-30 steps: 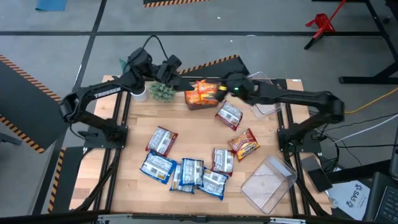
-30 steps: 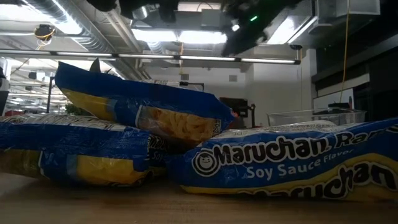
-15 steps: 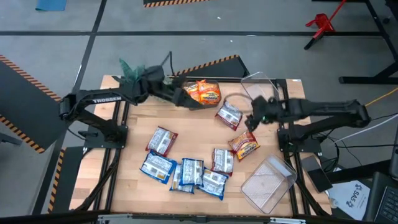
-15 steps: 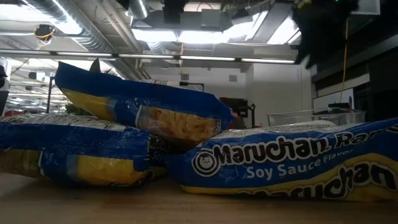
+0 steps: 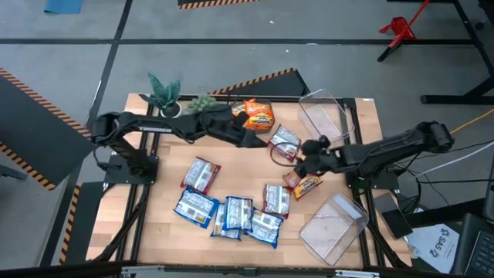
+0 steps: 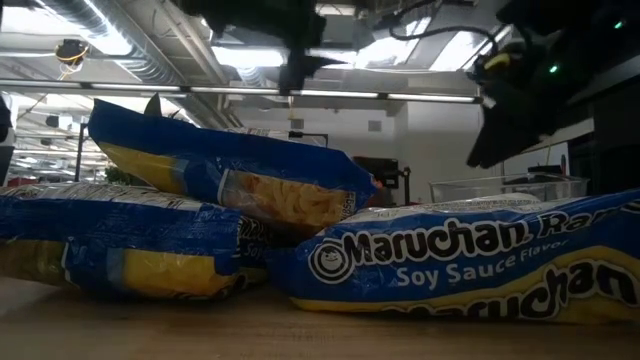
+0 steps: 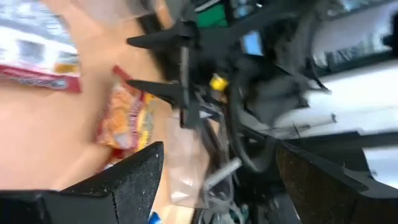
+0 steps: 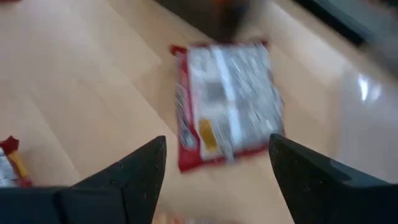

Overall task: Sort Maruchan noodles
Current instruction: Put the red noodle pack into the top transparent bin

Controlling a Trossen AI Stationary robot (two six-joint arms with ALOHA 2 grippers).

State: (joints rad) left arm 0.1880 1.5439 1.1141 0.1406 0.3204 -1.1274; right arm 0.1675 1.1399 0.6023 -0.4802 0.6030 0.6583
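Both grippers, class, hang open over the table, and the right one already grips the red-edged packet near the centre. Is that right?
Not quite. The right gripper is open but empty: the right wrist view shows the red-edged packet lying flat on the table ahead of its fingers. The left gripper is open too.

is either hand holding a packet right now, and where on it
No. The left hand and the right hand are both open and empty, over the table near the red-edged packet.

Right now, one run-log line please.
left gripper: open, empty, mid-table | right gripper: open, empty, facing red-edged packet | blue packets: unsorted, front
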